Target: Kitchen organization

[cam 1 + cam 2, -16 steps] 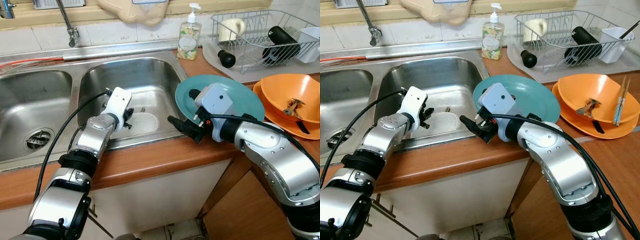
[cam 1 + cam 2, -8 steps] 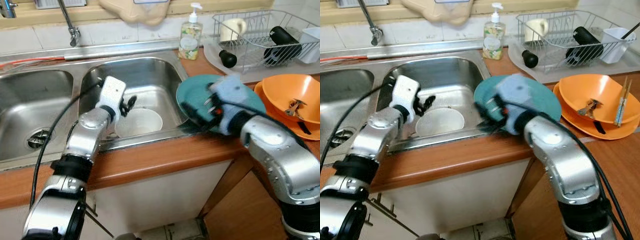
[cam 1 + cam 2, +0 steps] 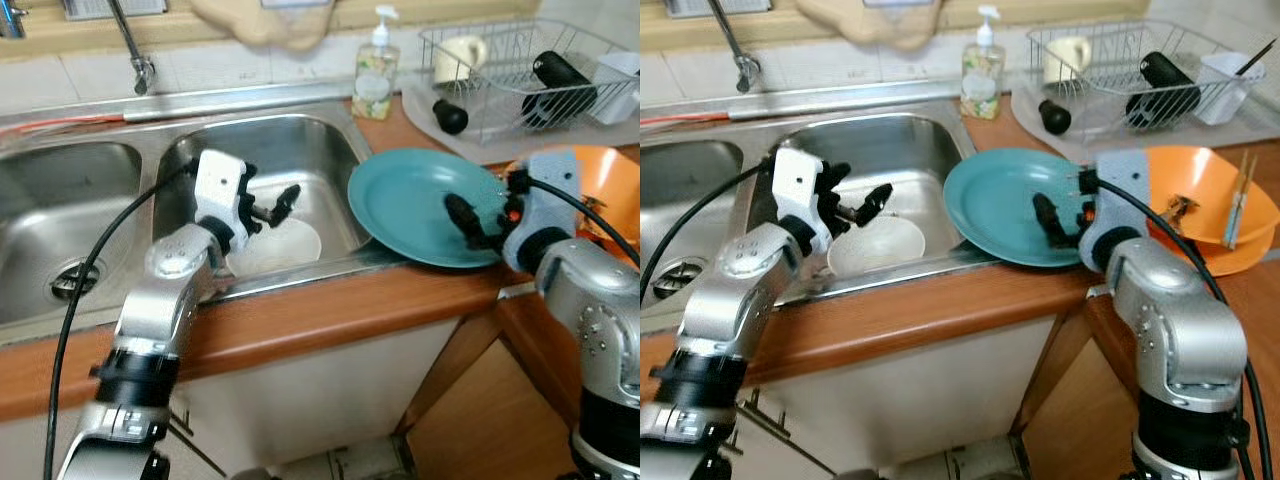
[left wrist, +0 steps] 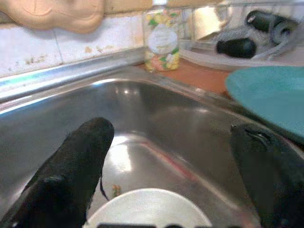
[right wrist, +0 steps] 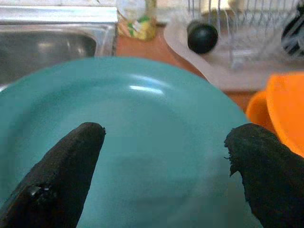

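Over the right basin of the steel sink (image 3: 300,140), the left hand (image 3: 268,208) hangs with its two black fingers (image 4: 71,171) spread well apart, holding nothing. Below it, on the basin floor near the front wall, sits a white bowl (image 3: 278,247), upright and apart from the fingers. The left basin lies beside it, with its drain (image 3: 72,278) showing, and the faucet (image 3: 130,45) hangs down over the back ledge.

On the wooden counter (image 3: 330,320), just right of the sink, a teal plate (image 3: 410,200) rests with its left rim overlapping the sink's edge. The right hand (image 3: 472,222) hovers over the plate's right side, its fingers (image 5: 61,175) apart and clamped on nothing; whether the tips touch the plate's surface cannot be told. Just beyond that hand, toward the right edge of the counter, stand orange bowls (image 3: 1200,195), the upper one nested in a wider one, holding a small utensil (image 3: 1178,210); a pair of chopsticks (image 3: 1234,200) lies across their right rim.

At the back right corner of the counter stands a wire dish rack (image 3: 520,70) on a pale tray, with a cream mug (image 3: 462,55), a black bottle (image 3: 560,80) lying on its side and a white container (image 3: 620,85). A black round object (image 3: 450,116) lies on the tray by the rack's front left corner. A soap dispenser (image 3: 375,70) stands at the back between the sink and the rack.
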Controlling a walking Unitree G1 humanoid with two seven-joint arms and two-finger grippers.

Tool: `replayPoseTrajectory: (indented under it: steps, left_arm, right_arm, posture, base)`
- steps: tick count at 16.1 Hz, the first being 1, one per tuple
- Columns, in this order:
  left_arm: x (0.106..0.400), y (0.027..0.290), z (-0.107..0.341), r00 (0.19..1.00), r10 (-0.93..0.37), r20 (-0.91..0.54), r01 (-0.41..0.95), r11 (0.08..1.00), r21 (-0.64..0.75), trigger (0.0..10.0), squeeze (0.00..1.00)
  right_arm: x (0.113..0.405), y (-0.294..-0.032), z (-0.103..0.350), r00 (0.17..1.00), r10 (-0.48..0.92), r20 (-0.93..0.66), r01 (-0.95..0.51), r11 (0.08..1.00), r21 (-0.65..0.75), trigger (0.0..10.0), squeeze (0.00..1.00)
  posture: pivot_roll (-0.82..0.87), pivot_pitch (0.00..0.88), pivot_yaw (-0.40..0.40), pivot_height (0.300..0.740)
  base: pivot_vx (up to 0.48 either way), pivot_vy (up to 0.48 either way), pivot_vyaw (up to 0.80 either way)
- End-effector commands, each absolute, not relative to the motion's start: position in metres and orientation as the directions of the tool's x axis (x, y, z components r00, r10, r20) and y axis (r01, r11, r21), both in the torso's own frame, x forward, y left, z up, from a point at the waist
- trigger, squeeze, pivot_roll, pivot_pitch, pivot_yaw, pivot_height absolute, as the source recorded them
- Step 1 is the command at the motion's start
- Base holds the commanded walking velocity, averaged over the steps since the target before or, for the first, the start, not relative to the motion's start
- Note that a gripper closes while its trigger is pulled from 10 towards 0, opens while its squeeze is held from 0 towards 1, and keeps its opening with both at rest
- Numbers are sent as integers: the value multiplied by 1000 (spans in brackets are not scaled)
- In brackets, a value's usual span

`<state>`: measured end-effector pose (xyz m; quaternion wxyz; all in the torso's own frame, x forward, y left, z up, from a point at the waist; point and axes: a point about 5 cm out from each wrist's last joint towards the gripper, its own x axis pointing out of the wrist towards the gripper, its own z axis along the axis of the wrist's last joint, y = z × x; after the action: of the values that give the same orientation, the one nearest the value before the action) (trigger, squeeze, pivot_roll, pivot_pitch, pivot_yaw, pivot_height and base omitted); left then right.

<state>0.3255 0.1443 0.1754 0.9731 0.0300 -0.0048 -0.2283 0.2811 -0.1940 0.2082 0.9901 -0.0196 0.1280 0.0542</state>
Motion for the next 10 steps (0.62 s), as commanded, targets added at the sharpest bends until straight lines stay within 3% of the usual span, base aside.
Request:
replayPoseTrajectory:
  steps: [1,2,4,5,7,8,10]
  left_arm:
    - [320,148,177,898,-440,-5,440,897,40,10000,282]
    - [316,150,176,903,-431,-5,431,902,30,10000,129]
    - [310,151,176,903,-431,-7,431,902,31,10000,0]
    - [307,151,177,900,-436,-5,436,899,30,10000,0]
    - [301,150,178,881,-474,4,474,881,19,10000,0]
    - [295,149,180,862,-506,2,506,862,22,10000,0]
    - [290,152,181,847,-532,2,531,847,32,10000,0]
  right_arm:
    - [277,-198,209,959,80,-273,-85,996,-9,10000,1000]
    - [273,-200,208,951,63,-303,-67,998,-2,10000,1000]
    - [269,-204,205,940,30,-339,-34,999,-5,10000,1000]
    - [267,-207,204,935,5,-355,-9,1000,-11,10000,1000]
    - [265,-210,200,925,-13,-379,15,1000,2,10000,216]
    - [263,-211,196,909,-37,-416,42,999,2,10000,0]
    - [262,-212,193,895,-50,-444,67,998,21,10000,0]
  posture:
    - [-55,0,35,740]
    - [-56,0,33,740]
    - [-57,0,29,740]
    - [-58,0,30,740]
    - [-58,0,31,740]
    - [-54,0,31,740]
    - [-52,0,31,740]
  base:
    - [0,0,0]
    - [0,0,0]
    - [0,0,0]
    - [0,0,0]
    - [0,0,0]
    - [0,0,0]
    - [0,0,0]
